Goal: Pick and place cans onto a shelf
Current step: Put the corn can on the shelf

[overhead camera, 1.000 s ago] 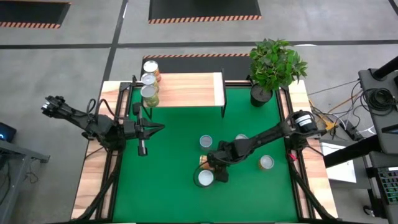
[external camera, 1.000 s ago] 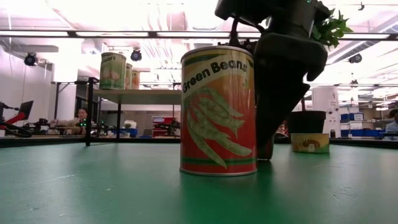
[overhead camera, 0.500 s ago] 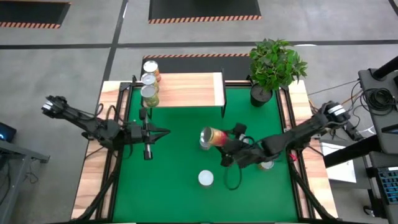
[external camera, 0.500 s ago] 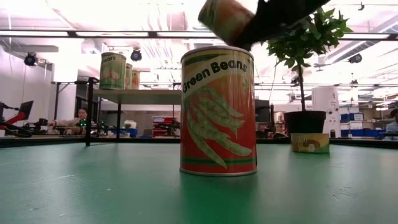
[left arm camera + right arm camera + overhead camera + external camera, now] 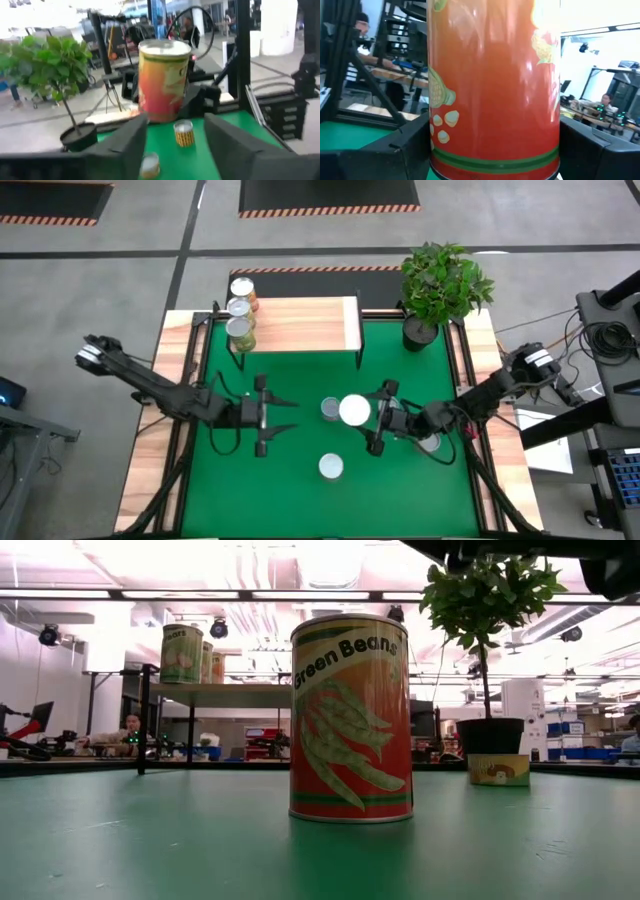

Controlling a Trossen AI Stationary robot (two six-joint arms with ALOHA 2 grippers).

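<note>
Right hand (image 5: 372, 422) clamped on upright orange-red cylindrical tin (image 5: 354, 410) with silvery round top, lifted clear of green-matted table (image 5: 290, 490) near centre, presumably for carry toward 11 o'clock. Label with corn picture, green band near base. Left hand (image 5: 283, 414) at 9 o'clock of held tin, fingers parted, holding nothing, facing it, maybe for handover. Pale-wood rectangular shelf on black legs (image 5: 310, 322) at 12 o'clock, three tins (image 5: 241, 311) lined at its left end, rest free. Green Beans tin (image 5: 350, 718) upright at 6 o'clock; two more tins (image 5: 329, 409) beside held one.
</note>
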